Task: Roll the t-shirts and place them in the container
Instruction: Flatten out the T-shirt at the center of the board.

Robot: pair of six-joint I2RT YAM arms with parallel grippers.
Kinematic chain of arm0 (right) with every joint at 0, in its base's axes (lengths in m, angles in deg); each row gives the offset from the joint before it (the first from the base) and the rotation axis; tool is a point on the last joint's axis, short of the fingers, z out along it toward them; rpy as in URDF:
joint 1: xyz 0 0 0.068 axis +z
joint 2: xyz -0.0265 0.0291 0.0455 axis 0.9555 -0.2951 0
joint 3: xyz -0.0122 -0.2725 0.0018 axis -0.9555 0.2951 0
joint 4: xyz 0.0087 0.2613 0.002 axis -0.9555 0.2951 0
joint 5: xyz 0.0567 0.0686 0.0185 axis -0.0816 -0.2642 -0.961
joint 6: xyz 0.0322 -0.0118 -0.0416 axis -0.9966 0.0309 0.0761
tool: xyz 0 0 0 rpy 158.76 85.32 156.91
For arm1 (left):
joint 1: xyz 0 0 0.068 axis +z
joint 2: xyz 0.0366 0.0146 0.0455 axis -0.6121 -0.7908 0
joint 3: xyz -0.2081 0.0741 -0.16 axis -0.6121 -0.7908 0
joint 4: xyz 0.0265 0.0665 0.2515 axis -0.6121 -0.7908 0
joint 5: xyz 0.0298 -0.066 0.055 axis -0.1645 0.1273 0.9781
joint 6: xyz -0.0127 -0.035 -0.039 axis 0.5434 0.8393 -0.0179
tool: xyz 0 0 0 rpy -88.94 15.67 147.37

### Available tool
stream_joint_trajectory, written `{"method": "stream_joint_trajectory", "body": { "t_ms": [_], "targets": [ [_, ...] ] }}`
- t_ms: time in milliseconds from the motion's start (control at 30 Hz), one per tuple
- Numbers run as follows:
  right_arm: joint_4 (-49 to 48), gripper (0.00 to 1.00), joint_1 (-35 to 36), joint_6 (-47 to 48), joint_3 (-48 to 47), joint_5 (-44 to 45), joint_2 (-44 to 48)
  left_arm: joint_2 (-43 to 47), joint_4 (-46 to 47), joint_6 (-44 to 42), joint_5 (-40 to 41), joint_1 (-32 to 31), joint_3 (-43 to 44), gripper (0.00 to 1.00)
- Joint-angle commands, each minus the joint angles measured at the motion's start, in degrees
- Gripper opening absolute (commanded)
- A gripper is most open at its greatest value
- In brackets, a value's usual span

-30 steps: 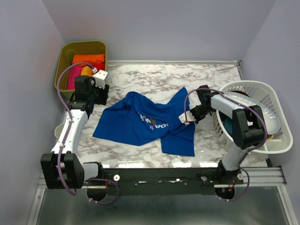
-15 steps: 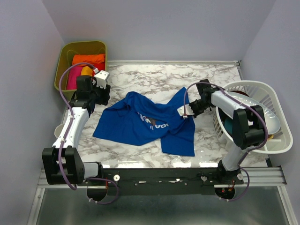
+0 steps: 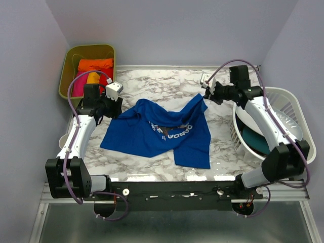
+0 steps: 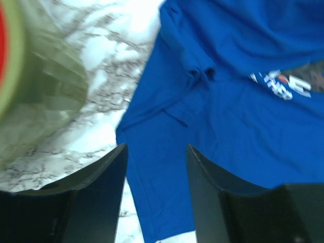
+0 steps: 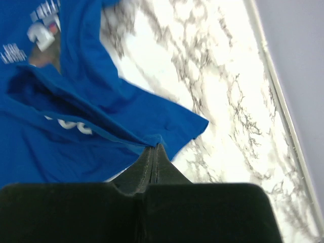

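Whereas half a second ago the right end effector (image 3: pixel 205 94) was held low beside the white basket (image 3: pixel 299 117), it is now seen farther back on the bench (image 3: pixel 167 80), and the right arm is stretched out above the basket rim rather than folded in front of it. A far corner of the blue t-shirt (image 3: pixel 161 132) has been drawn back with it, so more of the white lettering (image 3: pixel 179 132) is exposed. Its fingers (image 5: pixel 148 166) are pressed together on that blue hem. The left end effector (image 3: pixel 114 105) is little changed: its fingers (image 4: pixel 101 177) are kept apart over the shirt's left edge, nothing being held, with the arm bent forward beside the olive bin (image 3: pixel 70 63), where orange and pink shirts (image 3: pixel 94 65) are stored. The blue t-shirt is spread crumpled at mid-bench
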Motion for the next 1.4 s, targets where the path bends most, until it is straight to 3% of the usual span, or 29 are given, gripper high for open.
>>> {"method": "stream_joint_trajectory", "body": {
  "t_ms": [0, 133, 233, 333, 533, 867, 1367],
  "targets": [
    [-3.3, 0.01, -0.2, -25.3, 0.1, -1.3, 6.8, 1.4, -5.6, -4.9, -6.3, 0.1, -2.8, 0.64],
    [-4.5, 0.01, -0.7, -36.9, 0.0, 0.2, 8.2, -1.3, -7.7, -8.5, -7.1, -1.2, -2.4, 0.65],
    [-6.4, 0.01, -0.8, -41.3, 0.3, 0.7, 7.8, -6.8, -13.6, -10.6, -7.9, -5.3, 0.9, 0.59],
    [-8.0, 0.01, -0.7, -41.1, 1.2, 0.9, 7.7, -11.6, -17.5, -11.1, -8.4, -7.6, 2.9, 0.57],
    [-8.0, 0.01, -0.7, -40.2, 0.3, 2.9, 6.5, -14.3, -8.3, -13.4, -1.9, -12.7, -1.6, 0.54],
    [-7.8, 0.01, -0.7, -39.7, -0.4, 3.5, 4.9, -24.5, -4.6, -18.4, 7.8, -13.5, 6.7, 0.5],
    [-8.5, 0.01, -0.8, -38.6, 0.3, 4.3, 4.3, -23.8, -11.4, -21.1, 3.7, -13.5, 7.4, 0.38]
  ]
}}
